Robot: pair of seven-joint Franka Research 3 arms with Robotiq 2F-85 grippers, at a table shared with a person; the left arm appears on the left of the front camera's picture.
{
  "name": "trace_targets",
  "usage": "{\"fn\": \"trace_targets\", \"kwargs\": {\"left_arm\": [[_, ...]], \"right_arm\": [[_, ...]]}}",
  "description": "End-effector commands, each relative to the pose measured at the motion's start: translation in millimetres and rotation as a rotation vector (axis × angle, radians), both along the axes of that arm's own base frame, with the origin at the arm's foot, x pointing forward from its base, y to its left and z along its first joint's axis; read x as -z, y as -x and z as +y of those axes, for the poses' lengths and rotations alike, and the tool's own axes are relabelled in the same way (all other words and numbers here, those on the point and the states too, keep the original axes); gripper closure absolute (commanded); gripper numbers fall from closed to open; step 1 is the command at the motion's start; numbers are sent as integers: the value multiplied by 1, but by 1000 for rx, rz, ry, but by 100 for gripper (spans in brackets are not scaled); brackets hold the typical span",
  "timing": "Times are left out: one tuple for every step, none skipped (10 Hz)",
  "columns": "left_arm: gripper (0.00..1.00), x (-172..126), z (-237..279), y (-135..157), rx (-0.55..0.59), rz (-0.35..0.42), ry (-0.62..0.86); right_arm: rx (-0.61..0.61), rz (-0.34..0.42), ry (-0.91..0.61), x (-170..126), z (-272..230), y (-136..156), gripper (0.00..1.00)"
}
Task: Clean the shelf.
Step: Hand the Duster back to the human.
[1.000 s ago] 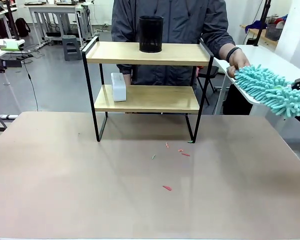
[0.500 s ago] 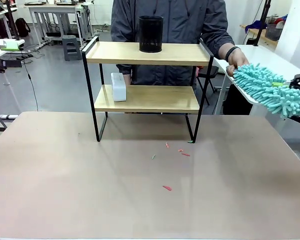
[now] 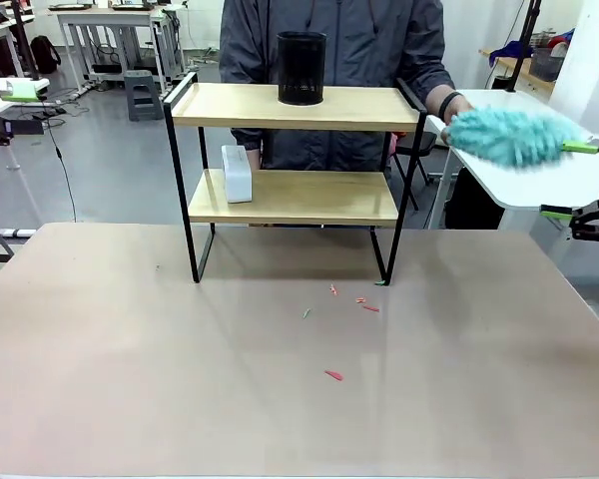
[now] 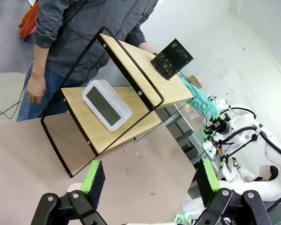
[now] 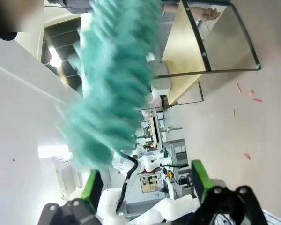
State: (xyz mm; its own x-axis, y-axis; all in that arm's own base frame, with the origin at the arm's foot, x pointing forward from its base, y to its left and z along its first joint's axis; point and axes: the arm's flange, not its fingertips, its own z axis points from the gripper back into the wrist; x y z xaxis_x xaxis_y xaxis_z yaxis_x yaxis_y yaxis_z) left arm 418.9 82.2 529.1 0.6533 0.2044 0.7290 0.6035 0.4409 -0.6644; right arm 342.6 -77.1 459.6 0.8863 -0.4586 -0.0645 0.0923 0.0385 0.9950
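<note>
- Since a second ago the teal duster (image 3: 509,137) has left the right claw (image 3: 591,190) and risen toward the left in the front view, blurred, with the person's hand (image 3: 449,128) at its left end.
- Right claw now stands open at the right edge, nothing between its green pads.
- Left claw (image 4: 150,177) is open and empty.
- Shelf (image 3: 295,195) stands at the desk's (image 3: 130,379) far middle, a black mesh cup (image 3: 301,68) on top, a white box (image 3: 237,173) below.
- Small red scraps (image 3: 333,375) lie in front.
</note>
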Motion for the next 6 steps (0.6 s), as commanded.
{"fn": "trace_targets", "kwargs": {"left_arm": [[0,1,-4,3,-8,-1,-2],[0,1,-4,3,-8,-1,-2],[0,1,-4,3,-8,-1,-2],[0,1,-4,3,-8,-1,-2],[0,1,-4,3,-8,-1,-2],[0,1,-4,3,-8,-1,-2]], "right_arm": [[-64,-64,-4,-19,9,18,0],[-115,-97,-8,-32,21,24,0],[-168,-124,44,-39,43,22,0],[-220,-139,119,-38,74,9,0],[-249,-165,143,-33,104,-11,0],[-258,-214,147,-29,133,-32,0]]}}
